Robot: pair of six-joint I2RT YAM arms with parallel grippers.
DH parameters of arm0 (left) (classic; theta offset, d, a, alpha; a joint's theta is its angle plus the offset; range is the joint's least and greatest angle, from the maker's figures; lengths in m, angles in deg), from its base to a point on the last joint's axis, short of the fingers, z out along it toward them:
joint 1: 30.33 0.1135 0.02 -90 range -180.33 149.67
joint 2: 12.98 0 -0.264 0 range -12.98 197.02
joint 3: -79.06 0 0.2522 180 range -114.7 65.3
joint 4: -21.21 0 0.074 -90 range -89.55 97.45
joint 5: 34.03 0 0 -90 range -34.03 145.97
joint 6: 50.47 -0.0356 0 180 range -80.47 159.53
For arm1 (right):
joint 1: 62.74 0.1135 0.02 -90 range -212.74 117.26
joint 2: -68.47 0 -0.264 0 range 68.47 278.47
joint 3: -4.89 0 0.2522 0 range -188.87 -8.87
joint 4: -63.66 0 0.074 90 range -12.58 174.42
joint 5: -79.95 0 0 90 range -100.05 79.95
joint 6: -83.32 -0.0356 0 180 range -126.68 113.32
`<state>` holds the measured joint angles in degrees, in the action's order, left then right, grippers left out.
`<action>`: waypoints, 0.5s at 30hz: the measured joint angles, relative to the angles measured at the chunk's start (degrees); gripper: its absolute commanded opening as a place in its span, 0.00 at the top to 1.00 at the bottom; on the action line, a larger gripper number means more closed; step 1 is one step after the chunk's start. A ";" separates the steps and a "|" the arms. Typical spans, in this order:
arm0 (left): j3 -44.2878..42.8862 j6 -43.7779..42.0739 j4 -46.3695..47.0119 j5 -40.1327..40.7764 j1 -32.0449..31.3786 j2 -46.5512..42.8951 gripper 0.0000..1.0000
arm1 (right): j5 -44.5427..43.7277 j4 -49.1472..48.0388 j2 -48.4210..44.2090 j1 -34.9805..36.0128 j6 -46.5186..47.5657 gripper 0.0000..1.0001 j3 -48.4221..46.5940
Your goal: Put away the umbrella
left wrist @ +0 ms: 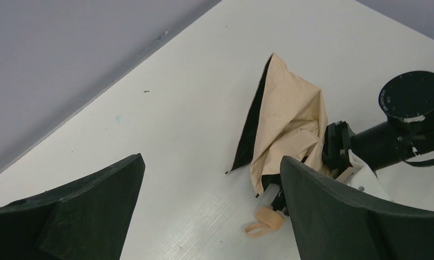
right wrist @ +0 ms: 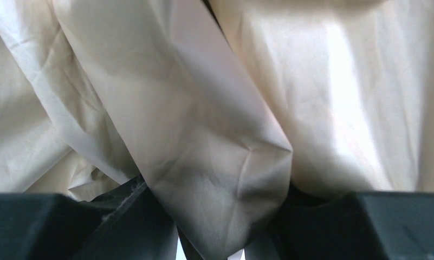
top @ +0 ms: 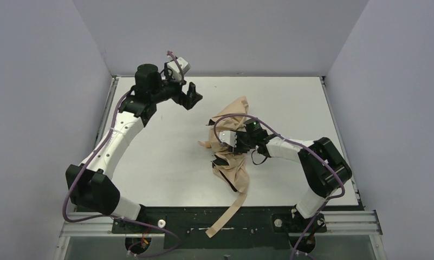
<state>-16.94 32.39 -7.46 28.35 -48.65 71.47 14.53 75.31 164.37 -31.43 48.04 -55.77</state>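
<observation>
Since the loose canopy probably has to be gathered before it can be rolled and fastened, the right gripper (right wrist: pixel 225 214) is buried in the middle of the umbrella (top: pixel 235 111). Its dark fingers (right wrist: pixel 68 227) press on one beige fold from either side, pinching it. The wrist view shows only creased fabric, so what lies under that fold cannot be told.

The left gripper (top: pixel 193 95) hangs up and to the left of the umbrella, well apart from it. Its jaws are spread wide with nothing between them, and it looks ready to come in for a second hold.

The umbrella lies collapsed but unwrapped, a crumpled heap with a black underside showing at one edge. Its handle loop (left wrist: pixel 263 221) rests on the surface beside the heap. Its strap (top: pixel 228 214) trails from the umbrella's near end, over the table edge towards the arm bases; it could snag there.

Under the umbrella is a plain white table (top: pixel 166 157), matte and faintly ribbed. Bare pale grey walls (top: pixel 214 32) stand behind the umbrella and to both sides.
</observation>
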 measured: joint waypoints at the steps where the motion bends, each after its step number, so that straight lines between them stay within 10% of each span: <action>1: 1.42 -0.15 0.96 -0.42 -0.09 -0.13 0.04 | -0.02 0.02 0.00 0.02 -0.02 0.64 0.00; 15: 3.93 -12.20 -2.27 -10.82 -5.73 14.82 0.03 | -0.63 -1.99 -0.09 0.76 2.21 0.65 1.07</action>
<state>-13.00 20.20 -9.74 17.53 -54.38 86.28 13.89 73.32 164.28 -30.67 50.25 -54.70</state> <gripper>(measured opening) 0.967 0.364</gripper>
